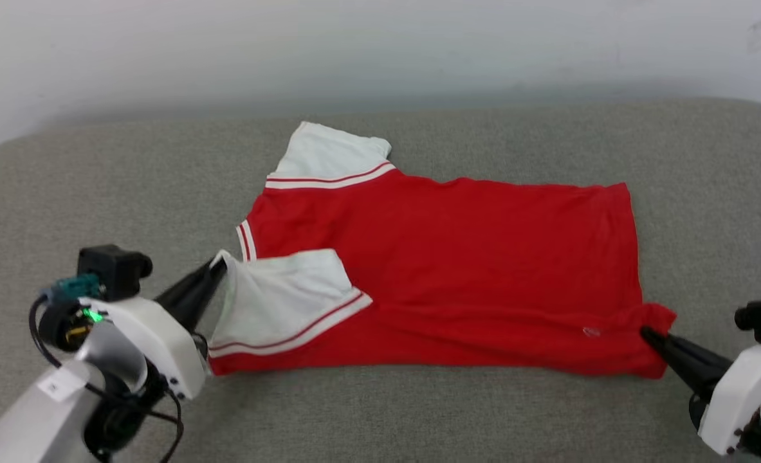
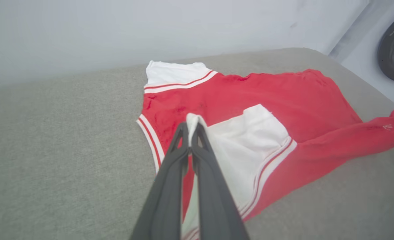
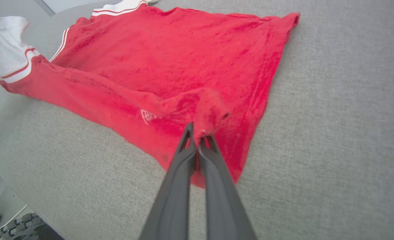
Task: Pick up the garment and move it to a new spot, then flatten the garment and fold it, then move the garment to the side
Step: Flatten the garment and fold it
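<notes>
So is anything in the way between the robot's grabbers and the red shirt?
No, nothing visible is in between. The left gripper is shut on the white sleeve of the garment, and the right gripper is shut on its red bottom corner. Both are touching the cloth.

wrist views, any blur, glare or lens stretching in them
Left wrist view: soft even light, no glare; the left gripper looms large and blurs toward the bottom edge. Right wrist view: the red of the shirt looks oversaturated and blotchy, the grey cushion weave is crisp, and the right gripper blurs low down too.
</notes>
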{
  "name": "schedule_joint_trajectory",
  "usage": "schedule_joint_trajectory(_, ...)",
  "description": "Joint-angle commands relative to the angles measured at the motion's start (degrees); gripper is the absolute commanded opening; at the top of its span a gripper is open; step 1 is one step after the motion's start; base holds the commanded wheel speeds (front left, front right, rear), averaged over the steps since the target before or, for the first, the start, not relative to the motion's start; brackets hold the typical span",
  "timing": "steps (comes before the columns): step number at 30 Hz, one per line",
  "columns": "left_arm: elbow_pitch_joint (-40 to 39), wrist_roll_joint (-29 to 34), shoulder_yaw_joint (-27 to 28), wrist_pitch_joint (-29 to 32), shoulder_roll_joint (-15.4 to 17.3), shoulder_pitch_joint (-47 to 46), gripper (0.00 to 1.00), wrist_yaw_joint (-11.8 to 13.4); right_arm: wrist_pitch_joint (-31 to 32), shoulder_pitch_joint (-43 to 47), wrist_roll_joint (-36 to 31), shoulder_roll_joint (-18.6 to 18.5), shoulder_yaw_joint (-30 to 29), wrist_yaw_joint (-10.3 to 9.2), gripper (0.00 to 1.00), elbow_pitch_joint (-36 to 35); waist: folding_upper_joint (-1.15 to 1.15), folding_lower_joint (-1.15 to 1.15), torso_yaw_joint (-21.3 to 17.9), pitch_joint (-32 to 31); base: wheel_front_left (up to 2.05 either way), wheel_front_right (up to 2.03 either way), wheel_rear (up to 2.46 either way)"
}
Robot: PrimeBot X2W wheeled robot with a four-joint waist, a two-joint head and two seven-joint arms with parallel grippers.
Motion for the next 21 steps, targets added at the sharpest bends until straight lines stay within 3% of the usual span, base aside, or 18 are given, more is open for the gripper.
schedule_joint_trajectory(1,1.2,0.9,0.2,0.2,0.2,-2.9,0.0,-0.6,0.4,-1.7,-0.6,0.6,-0.8,-0.05,0.0,-0.1,0.0,-0.01,-1.2,2.9,0.0,0.0,0.0)
schedule_joint_trajectory(11,13.3,3.3,-3.0,0.5,-1.8,-15.4,0.0,-2.4,4.2,-8.9,-2.3,3.7,-1.8,-0.05,0.0,2.4,0.0,-0.01,-2.9,9.2,0.0,0.0,0.0)
schedule_joint_trajectory(21,26.9,2.1,-9.0,-2.2,-5.3,-20.3,0.0,-2.9,6.6,-13.1,-4.4,7.7,1.0,-0.05,0.0,9.6,0.0,-0.01,-3.4,12.5,0.0,0.0,0.0)
